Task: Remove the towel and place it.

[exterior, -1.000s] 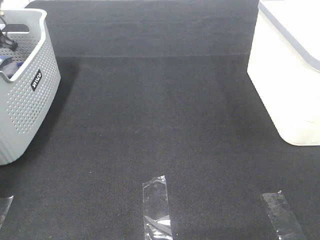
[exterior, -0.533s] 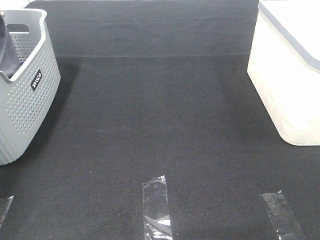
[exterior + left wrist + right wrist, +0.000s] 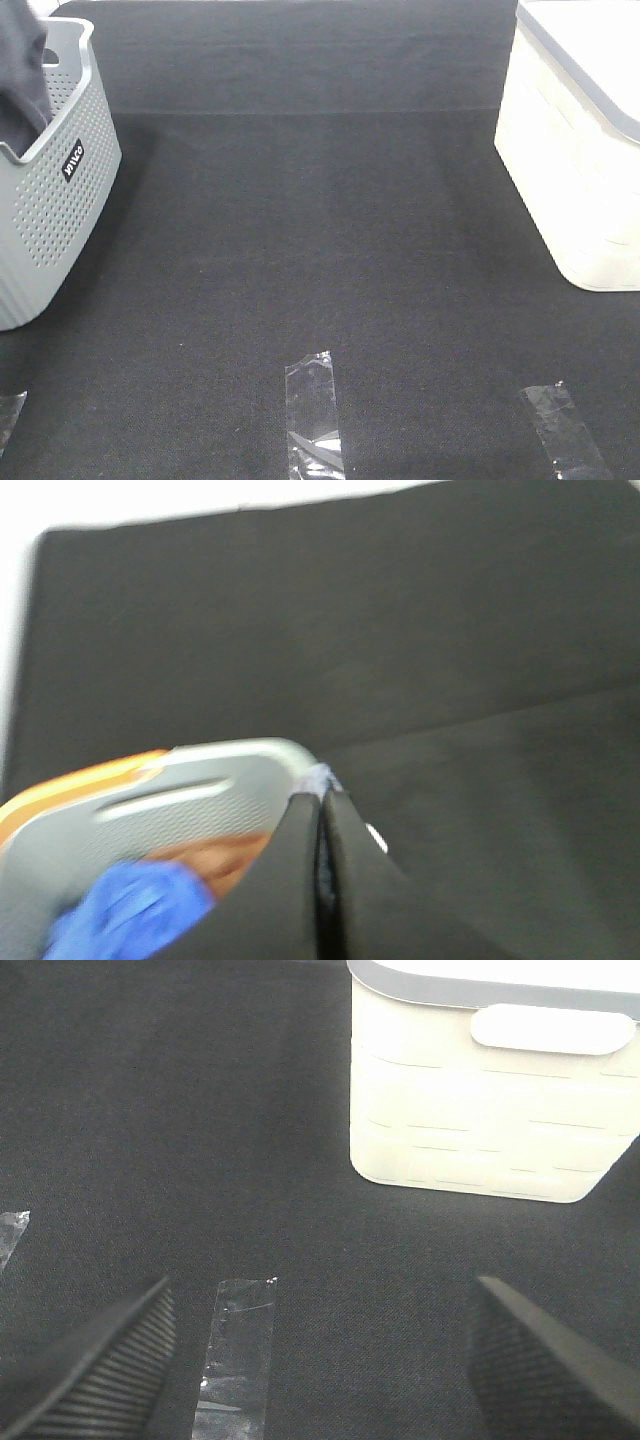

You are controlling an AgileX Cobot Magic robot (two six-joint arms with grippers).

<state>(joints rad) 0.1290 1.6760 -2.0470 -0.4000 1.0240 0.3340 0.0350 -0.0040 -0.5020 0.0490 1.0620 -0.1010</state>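
The slate-grey towel hangs up out of the grey perforated basket at the far left, running out of the top of the exterior view. In the left wrist view my left gripper has its fingers pressed together on a sliver of the towel, above the basket rim. A bright blue cloth lies inside the basket. My right gripper is open and empty over the black mat, in front of the white bin. Neither gripper shows in the exterior view.
A white bin with a grey rim stands at the right. Clear tape strips lie on the black mat near the front edge. Something orange shows at the basket's edge.
The left gripper, seen low in the basket a second ago, has gone up out of the exterior view. The grey towel has risen with it above the basket rim.
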